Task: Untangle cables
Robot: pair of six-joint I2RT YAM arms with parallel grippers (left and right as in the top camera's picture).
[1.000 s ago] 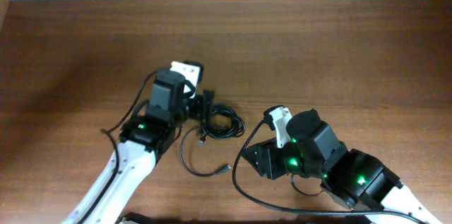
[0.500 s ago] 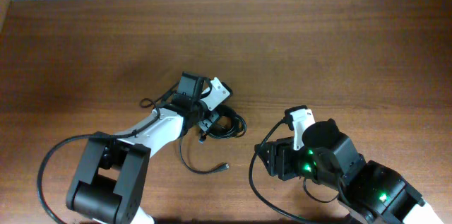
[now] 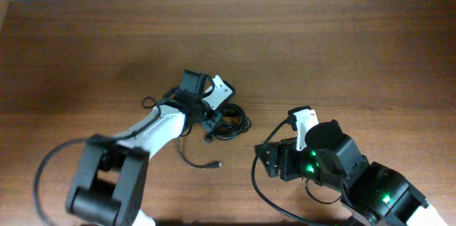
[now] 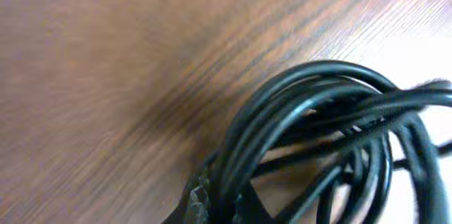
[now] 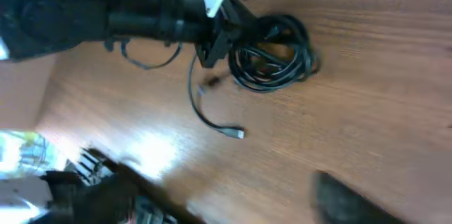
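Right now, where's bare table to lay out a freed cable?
Free: the table's far strip beyond the cables, and its far-left side. Crowded: centre, where the left gripper meets the cables, the loose plug end trails, and the right gripper sits close by.

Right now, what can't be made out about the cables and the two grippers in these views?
1. Whether the left gripper grips the cables: its wrist covers the fingers overhead; the left wrist view is blurred and too close.
2. How many cables: strands overlap in every view.
3. The loose plug type: too small.
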